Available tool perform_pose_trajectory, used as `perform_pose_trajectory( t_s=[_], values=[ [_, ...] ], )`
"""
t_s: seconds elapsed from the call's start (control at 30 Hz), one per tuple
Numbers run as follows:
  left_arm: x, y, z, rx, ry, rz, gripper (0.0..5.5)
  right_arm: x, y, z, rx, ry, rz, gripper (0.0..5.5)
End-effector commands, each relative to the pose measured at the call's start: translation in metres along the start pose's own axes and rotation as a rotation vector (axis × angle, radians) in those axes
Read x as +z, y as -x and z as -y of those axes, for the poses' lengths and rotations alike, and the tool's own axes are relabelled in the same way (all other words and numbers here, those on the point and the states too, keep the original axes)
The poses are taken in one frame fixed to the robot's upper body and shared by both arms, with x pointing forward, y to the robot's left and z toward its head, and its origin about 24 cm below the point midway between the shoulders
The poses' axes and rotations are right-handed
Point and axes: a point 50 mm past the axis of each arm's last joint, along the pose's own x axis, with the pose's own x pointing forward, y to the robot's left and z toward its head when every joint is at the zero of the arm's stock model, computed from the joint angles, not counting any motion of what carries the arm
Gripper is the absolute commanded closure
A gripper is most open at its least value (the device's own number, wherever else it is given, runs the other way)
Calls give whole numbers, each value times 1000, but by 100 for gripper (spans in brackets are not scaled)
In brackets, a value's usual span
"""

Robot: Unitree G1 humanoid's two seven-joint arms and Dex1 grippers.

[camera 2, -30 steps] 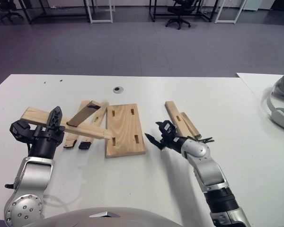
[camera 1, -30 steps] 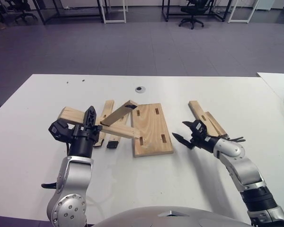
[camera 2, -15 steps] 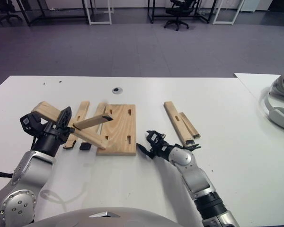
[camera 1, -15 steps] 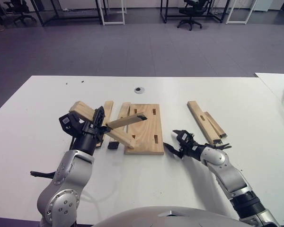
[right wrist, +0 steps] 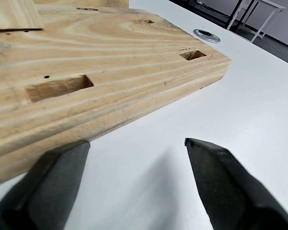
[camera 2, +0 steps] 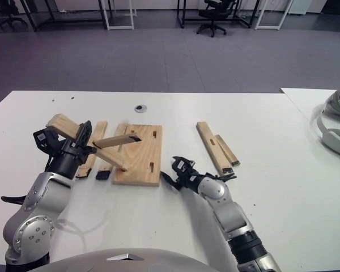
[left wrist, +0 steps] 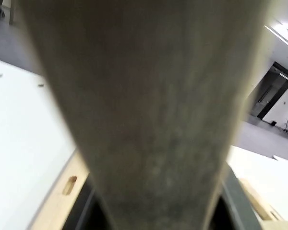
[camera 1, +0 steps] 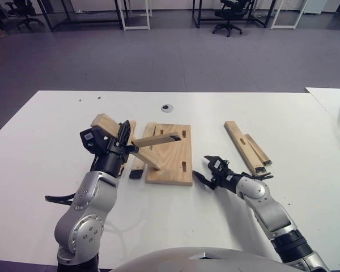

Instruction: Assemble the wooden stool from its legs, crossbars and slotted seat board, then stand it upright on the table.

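Evidently the seat board [camera 1: 171, 156] lies flat on the bench [camera 1: 56, 130] with its slots facing up so that legs can be pushed down into them. It sits between the two tools, just ahead of the right one and just inward of the left one.

The left tool [camera 1: 123, 146] is clamped on a leg-and-crossbar piece [camera 1: 157, 140] and holds it raised and tilted. The thick leg runs from behind the tool down past its fingers, and its lower end comes down at the board's nearer edge, close to a slot. Whether the end touches the wood cannot be told. The crossbar juts to the right from the tool, out over the board. The tilt looks meant to steer the leg end toward that slot. The left forearm rises steeply from the bench edge, with the wrist bent toward the board.

The right tool [right wrist: 134, 177] hovers low over the bench with its fingers [right wrist: 43, 187] spread apart. It points at the board's side edge [right wrist: 86, 72] and holds nothing, probably ready to brace the board. Its forearm stretches low and inward across the bench.

Two loose slats [camera 1: 149, 129] lie flat just beyond the left tool. Two more wooden pieces [camera 1: 239, 144] rest beyond the right tool, on its outer side.
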Motion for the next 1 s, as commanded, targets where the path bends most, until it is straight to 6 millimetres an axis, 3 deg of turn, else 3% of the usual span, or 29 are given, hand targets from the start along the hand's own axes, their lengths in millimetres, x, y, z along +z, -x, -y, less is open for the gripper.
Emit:
perform_pose_trajectory(
  t_s=[0.03, 0.2, 0.37, 0.47, 0.53, 0.63, 0.7, 0.73, 0.87, 1.0],
  values=[
    [-8, 3, -10, 49, -133, -64, 448, -1, 0, -3, 0, -10, -3, 179],
    [-15, 2, 0, -2, -163, -123, 448, 2, -2, 0, -15, -1, 8, 179],
    [-53, -6, -2, -72, -323, -293, 448, 9, -3, 5, -45, -4, 48, 179],
    [-63, -16, 0, -82, -358, -297, 448, 10, -2, 9, -47, 2, 55, 179],
    [-55, -19, 9, -93, -314, -226, 448, 10, -1, 10, -53, 5, 54, 179],
    [-14, -27, 31, -156, -215, 7, 448, 8, 0, 11, -60, 4, 50, 179],
    [3, -29, 44, -223, -163, 78, 448, 6, 1, 11, -66, -1, 48, 179],
    [5, -29, 49, -262, -140, 82, 408, 6, 0, 12, -78, -4, 48, 179],
    [7, -18, 59, -422, -17, 6, 336, 8, 5, 30, -178, -33, 72, 179],
    [37, -12, 74, -591, 126, 46, 268, 14, 22, 63, -310, -33, 105, 179]
  ],
)
